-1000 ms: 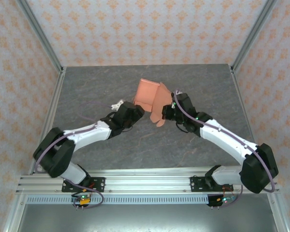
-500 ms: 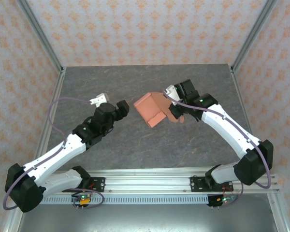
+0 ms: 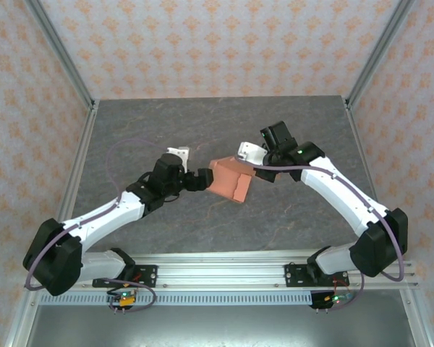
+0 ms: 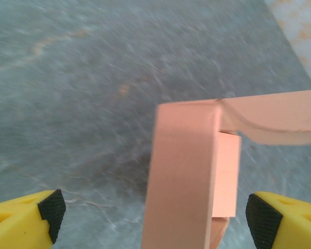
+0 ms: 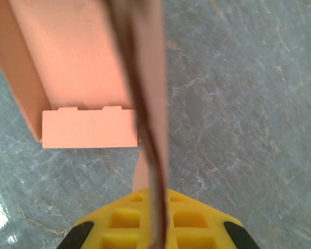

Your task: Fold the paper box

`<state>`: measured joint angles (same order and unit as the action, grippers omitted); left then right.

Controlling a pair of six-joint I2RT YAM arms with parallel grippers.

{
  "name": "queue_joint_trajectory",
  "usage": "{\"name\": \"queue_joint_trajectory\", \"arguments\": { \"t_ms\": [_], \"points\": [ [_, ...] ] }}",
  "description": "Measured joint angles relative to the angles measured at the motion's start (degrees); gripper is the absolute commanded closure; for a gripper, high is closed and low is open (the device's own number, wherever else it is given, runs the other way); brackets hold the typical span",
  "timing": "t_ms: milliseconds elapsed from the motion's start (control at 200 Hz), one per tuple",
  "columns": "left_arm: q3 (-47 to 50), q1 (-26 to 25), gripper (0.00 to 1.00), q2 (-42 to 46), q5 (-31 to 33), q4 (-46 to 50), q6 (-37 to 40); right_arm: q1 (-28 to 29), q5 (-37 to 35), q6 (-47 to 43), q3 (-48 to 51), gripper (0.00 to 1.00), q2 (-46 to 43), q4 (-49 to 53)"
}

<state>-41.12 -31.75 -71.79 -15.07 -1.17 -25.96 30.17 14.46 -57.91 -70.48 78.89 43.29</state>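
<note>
Covering the cell floor: a grey, marble-veined counter (image 3: 166, 123), closed on three sides by pale walls (image 3: 202, 43) with orange motifs. A metal rail (image 3: 224, 275) along the near edge carries both arm bases.

Left: a slanted metal post (image 3: 58, 50) marks the counter's left edge. The left arm (image 3: 108, 213) reaches from the near left corner toward the middle. The left fingers (image 3: 194, 181) sit right at the left side of the box (image 3: 228, 179) and are spread apart. In the left wrist view the black pads (image 4: 52, 207) stand wide of each other, with an upright panel of the box between them and a gap to each pad.

Centre: the box, salmon-orange card, partly folded, is at mid-counter between the two arms. Whether it rests on the surface or is lifted cannot be told. One flap (image 4: 280, 122) curves off to the right.

Right: the right fingers (image 5: 140, 223) are clamped on a thin panel of the box, seen edge-on. A tabbed end flap (image 5: 88, 134) lies beside it. The right arm (image 3: 347, 202) arcs in from the near right corner. A second post (image 3: 380, 50) marks the right edge.

Open room: counter behind the box up to the far wall, strips toward both side edges, and a band between box and rail.
</note>
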Motion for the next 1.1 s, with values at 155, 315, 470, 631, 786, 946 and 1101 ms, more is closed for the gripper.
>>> {"name": "queue_joint_trajectory", "arguments": {
  "t_ms": [155,315,470,631,786,946,1101],
  "points": [
    [0.00,1.14,0.00,-0.50,-8.26,-0.48,2.05,-1.05,3.56,-3.78,1.62,1.00,-0.48,0.00],
    [0.15,1.88,0.03,-3.19,-14.91,-2.80,1.53,-1.90,6.43,-5.53,1.88,1.00,-1.68,0.00],
    [2.12,1.90,0.11,-5.99,-20.96,-7.76,-1.14,-2.27,7.74,-6.23,1.88,1.00,-1.99,0.00],
    [3.10,1.92,0.43,-6.99,-24.24,-11.08,-3.23,-2.64,8.72,-6.43,1.88,1.00,-1.97,0.00],
    [3.10,2.69,0.58,-8.26,-24.50,-11.89,-4.61,-3.26,8.94,-6.45,1.88,0.98,-1.97,0.02],
    [3.10,2.86,0.61,-8.52,-24.33,-12.83,-6.25,-3.26,9.84,-4.68,2.49,0.63,-2.21,-2.34],
    [2.97,2.49,0.61,-8.52,-22.53,-13.68,-8.83,-3.34,11.63,2.05,7.37,0.49,-5.90,-10.16]
  ]
}}
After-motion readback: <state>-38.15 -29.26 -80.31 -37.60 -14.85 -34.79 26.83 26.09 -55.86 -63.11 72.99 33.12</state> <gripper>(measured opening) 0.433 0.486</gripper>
